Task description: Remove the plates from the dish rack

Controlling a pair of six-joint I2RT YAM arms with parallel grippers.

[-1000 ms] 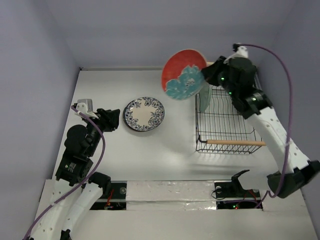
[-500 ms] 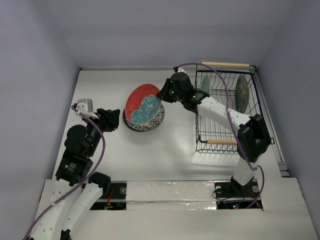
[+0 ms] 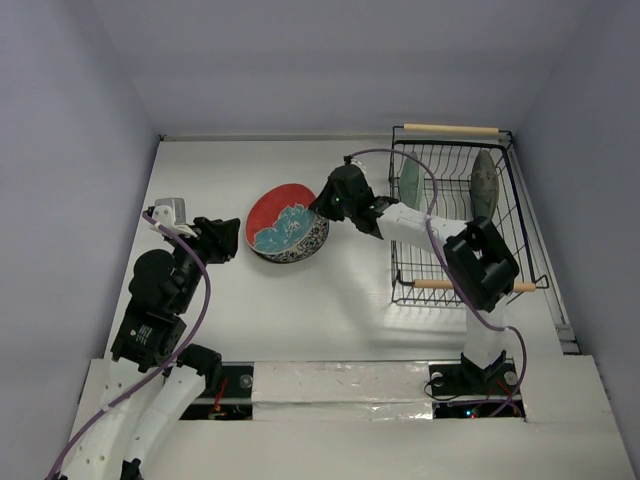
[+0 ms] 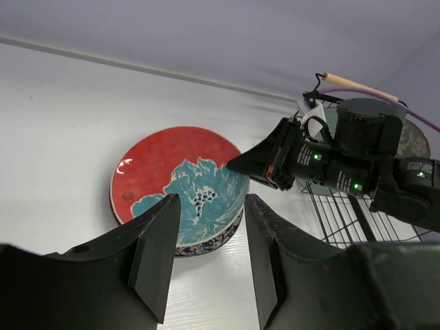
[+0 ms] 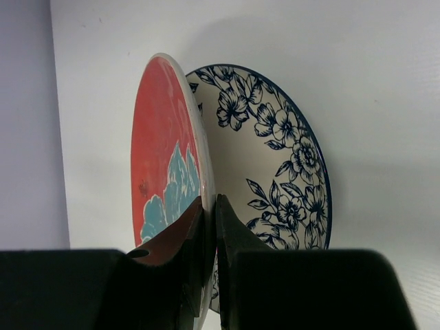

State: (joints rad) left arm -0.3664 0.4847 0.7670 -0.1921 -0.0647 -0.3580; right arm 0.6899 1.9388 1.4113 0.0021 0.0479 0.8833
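White table (image 3: 250, 310) between lilac walls (image 3: 90, 120): four round glazed plates, one black wire rack (image 3: 452, 240) at 3 o'clock with two wooden handles (image 3: 451, 129). The right claw (image 5: 209, 206) pinches the red plate (image 3: 282, 222) by the rim, tilted over the blue-floral plate (image 5: 275, 165) at the rack's 9 o'clock. A mint plate (image 3: 410, 180) and a dark plate (image 3: 484, 178) stand in it; the left claw (image 4: 211, 201) is spread.

The top view looks steeply down from above and behind the arm bases at its lower edge, taking in the whole table (image 3: 340, 290) and the dish rack (image 3: 455, 225) at right. The left wrist camera looks low across the table, with the red plate (image 4: 180, 184) mid-frame at some distance. The right wrist camera sits edge-on against that plate's rim, which all three views share.
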